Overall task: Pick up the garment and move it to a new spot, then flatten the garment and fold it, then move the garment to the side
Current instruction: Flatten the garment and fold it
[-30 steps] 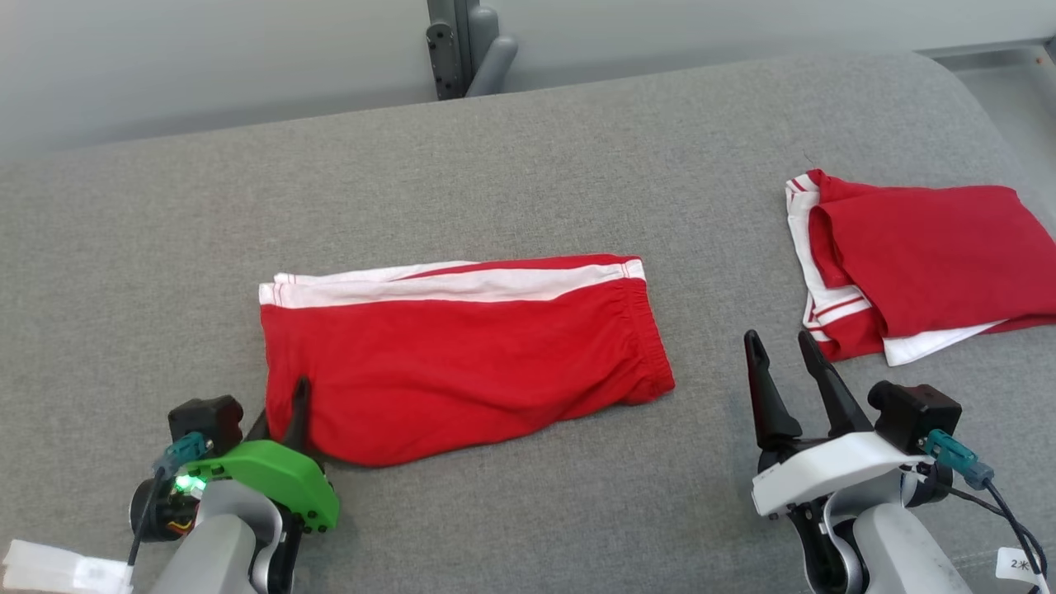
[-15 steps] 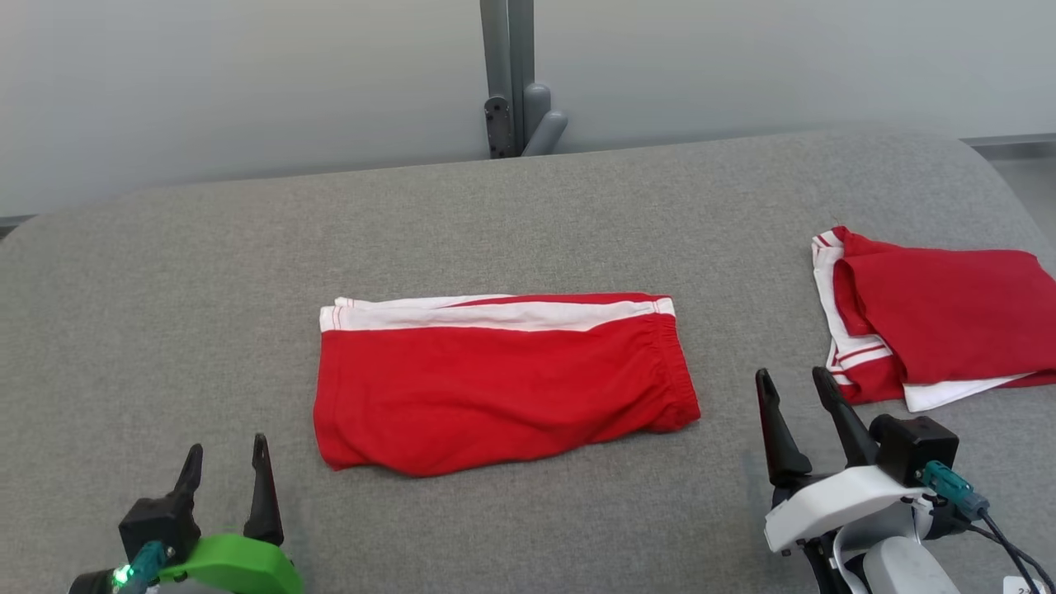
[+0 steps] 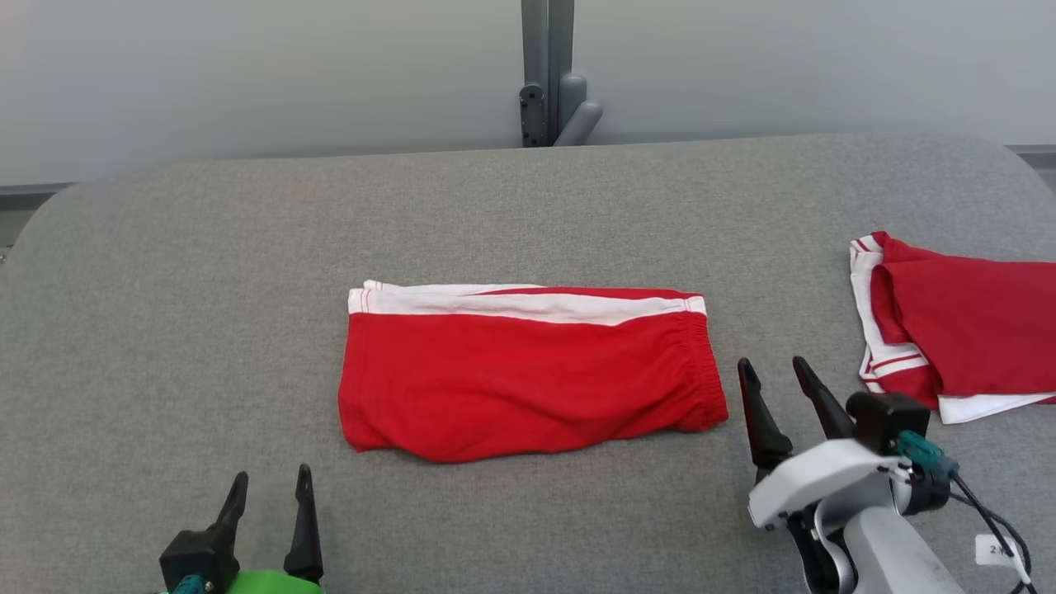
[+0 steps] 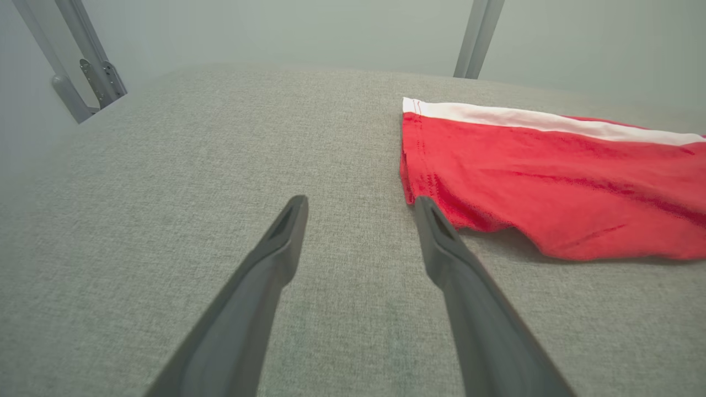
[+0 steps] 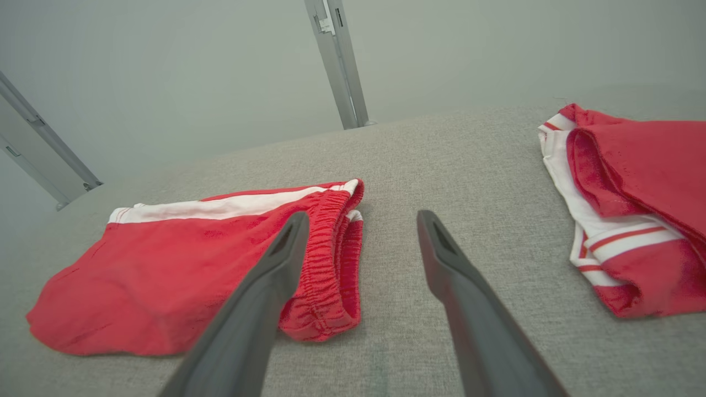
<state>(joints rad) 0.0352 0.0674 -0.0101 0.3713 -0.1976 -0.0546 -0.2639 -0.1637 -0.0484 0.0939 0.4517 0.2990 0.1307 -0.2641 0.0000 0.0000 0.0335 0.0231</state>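
Head view. Red shorts (image 3: 528,371) with a white side stripe lie folded flat at the middle of the grey cushioned surface (image 3: 206,289), elastic waistband toward the robot's right, stripe along the far edge. Left gripper (image 3: 272,477): fingers apart, holding nothing, near the bottom edge and well clear of the shorts' near left corner. Right gripper (image 3: 773,367): fingers apart, empty, just beside the waistband end and not touching it. A folded red-and-white garment (image 3: 965,330) lies at the right edge, apart from the shorts. A metal post (image 3: 549,74) rises behind the surface.
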